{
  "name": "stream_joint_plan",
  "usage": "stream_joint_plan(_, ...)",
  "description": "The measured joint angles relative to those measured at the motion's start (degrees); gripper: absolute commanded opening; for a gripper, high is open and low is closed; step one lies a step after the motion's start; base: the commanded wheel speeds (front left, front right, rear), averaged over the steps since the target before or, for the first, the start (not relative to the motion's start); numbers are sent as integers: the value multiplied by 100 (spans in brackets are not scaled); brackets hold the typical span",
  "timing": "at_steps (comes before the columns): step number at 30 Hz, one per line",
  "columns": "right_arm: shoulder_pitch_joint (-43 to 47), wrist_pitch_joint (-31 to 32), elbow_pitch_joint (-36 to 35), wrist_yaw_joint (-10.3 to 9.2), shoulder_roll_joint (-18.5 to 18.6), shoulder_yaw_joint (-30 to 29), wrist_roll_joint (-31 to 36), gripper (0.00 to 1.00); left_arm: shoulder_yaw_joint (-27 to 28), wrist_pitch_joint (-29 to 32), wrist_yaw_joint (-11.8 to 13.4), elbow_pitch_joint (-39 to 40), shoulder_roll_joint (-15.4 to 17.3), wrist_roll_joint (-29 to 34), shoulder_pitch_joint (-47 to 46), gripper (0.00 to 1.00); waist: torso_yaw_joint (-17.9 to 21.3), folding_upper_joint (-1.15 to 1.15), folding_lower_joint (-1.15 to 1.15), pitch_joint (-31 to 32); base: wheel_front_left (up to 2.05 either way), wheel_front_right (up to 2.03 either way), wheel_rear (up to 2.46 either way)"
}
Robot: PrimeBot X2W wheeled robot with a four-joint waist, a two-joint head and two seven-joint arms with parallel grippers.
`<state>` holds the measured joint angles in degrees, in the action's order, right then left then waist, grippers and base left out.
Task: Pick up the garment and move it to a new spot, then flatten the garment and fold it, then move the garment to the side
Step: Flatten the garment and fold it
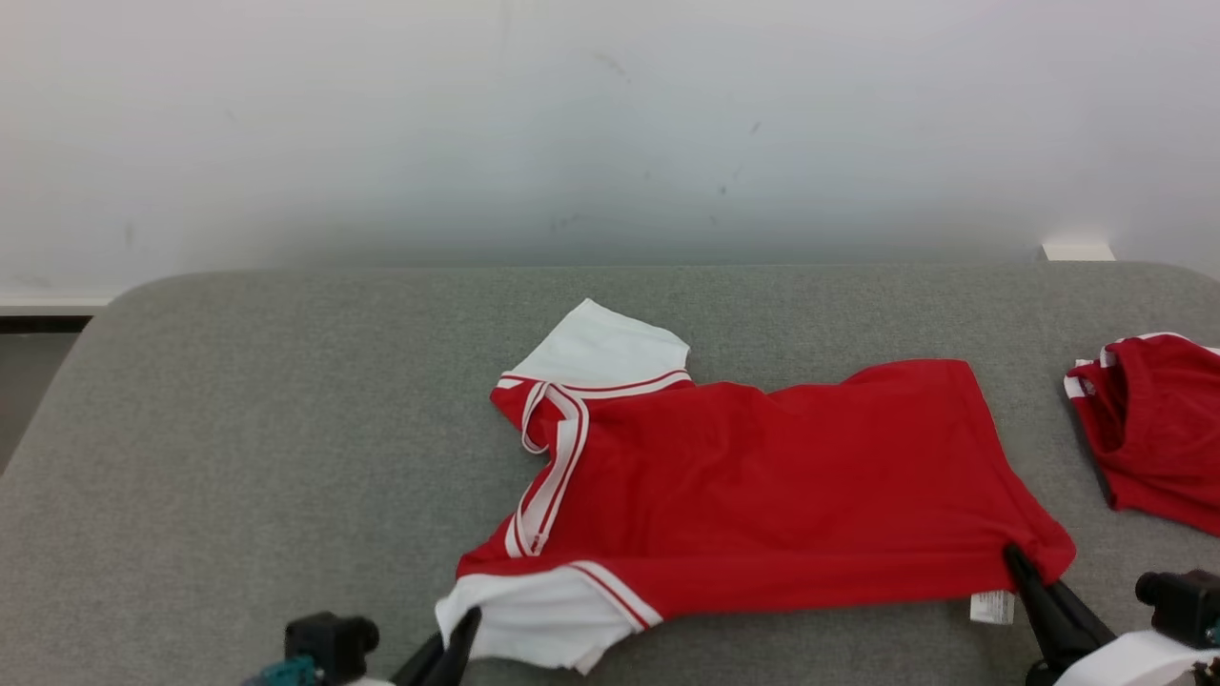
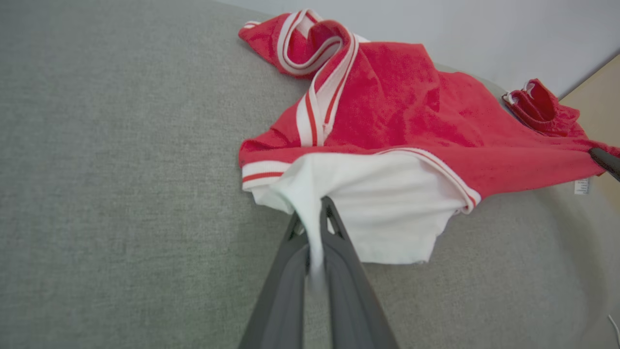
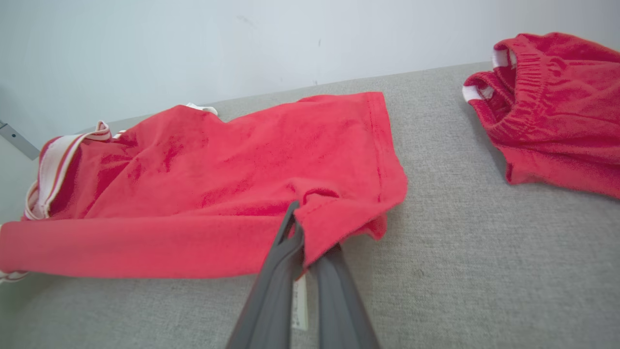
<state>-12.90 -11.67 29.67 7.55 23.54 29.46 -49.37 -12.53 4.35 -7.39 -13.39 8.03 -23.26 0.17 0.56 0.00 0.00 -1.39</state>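
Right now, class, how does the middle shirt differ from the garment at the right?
The shirt lies spread out; the right garment sits bunched. The shirt has white sleeves; the right garment shows only white trim. The left gripper and right gripper pinch the shirt; the right garment is untouched. Both are red.

a grey cloth-covered desk point(image 1: 238, 429) stands against a pale, scuffed wall point(image 1: 572, 114). crumpled red shorts point(image 1: 1153, 429) with white trim lie near its right edge.

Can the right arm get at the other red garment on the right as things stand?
Probably not yet: the right gripper is shut on the shirt hem. The second garment lies close, bare table between.
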Motion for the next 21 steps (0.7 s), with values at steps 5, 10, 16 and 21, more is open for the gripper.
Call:
stream_joint_plan(5, -441, 133, -527, 0, 186, 29, -289, 0, -89, -151, -1, 256, 121, 10, -659, 0, 2, 0, 0, -107, 0, 0, 0)
stream_joint_plan(10, -1320, 438, -637, 0, 207, 110, -577, 0, -323, -168, -13, 151, 349, 30, -1948, 0, -23, 0, 0, -369, 0, 0, 0)
stream_joint_plan(16, -2735, 865, -432, 0, 254, 212, -1047, 0, -691, -283, -14, -855, 513, -235, -3946, 0, -85, 0, 0, -897, 0, 0, 0)
stream_joint_plan(21, -4224, 1065, -9, 0, 192, 335, -1217, 0, -953, -432, -14, -1801, 688, -491, -5717, 0, -92, 0, 0, -1458, 0, 0, 0)
